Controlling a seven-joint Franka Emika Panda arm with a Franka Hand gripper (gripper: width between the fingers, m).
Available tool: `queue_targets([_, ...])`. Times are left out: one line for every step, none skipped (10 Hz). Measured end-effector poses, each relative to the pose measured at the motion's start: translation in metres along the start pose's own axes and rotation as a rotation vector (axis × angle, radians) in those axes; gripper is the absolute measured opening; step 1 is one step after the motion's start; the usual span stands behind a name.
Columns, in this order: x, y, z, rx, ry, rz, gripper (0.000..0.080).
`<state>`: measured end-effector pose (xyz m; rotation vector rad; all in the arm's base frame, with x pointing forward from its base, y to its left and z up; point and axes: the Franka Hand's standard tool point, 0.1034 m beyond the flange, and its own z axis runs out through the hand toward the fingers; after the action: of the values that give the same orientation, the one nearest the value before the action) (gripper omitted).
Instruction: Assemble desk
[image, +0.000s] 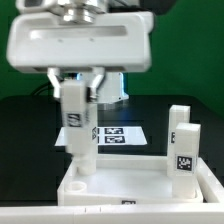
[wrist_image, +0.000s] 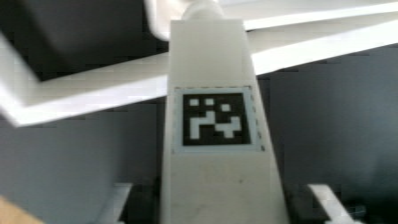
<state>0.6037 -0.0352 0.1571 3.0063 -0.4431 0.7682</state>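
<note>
We see the robot's big white two-finger gripper (image: 78, 82) hanging over the near corner of the white plastic rectangular tray-like top (image: 140, 196) with its raised rim. Its fingers (image: 97, 84) are closed narrow on the upper end of a white square-section plastic leg (image: 77, 130), one finger on each side of it, so we read this as a firm hold on that leg. The leg runs straight down from between the fingers, upright or very nearly so, and its lower end hangs above the floor of the tray at the corner on the exterior view's left. A black-and-white square marker tag shows on the leg just below the fingers.

In the wrist view the same leg (wrist_image: 221, 120) stretches away from the fingers (wrist_image: 331, 202), its tag facing the camera, with the rim of the tray top (wrist_image: 107, 95) beyond its far end.

Well away from the fingers, at the tray's corner on the exterior view's right, two more white square legs (image: 183, 150) stand upright close together, each with a tag. Beyond the fingers, the thin flat white marker board (image: 118, 135) lies on the black surface behind the tray.
</note>
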Motion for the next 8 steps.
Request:
queue_targets([0.001,0.003,-0.001,-0.006,0.003,-0.021,0.0285])
queue_targets([0.001,0.005,0.0,-0.009,0.002,-0.019,0.0285])
queue_targets([0.0,0.004,0.001,-0.009,0.001,-0.02,0.0285])
queue_targets([0.0,0.007,0.002,-0.013,0.003,-0.024,0.0285])
queue_targets([-0.001,0.014,0.008,-0.025,0.007,-0.024,0.0285])
queue_targets([0.001,0.019,0.012,-0.03,0.005,-0.021,0.0285])
queue_targets([0.001,0.021,0.016,-0.035,0.006,-0.021,0.0285])
queue_targets([-0.001,0.022,0.019,-0.042,0.009,-0.024,0.0285])
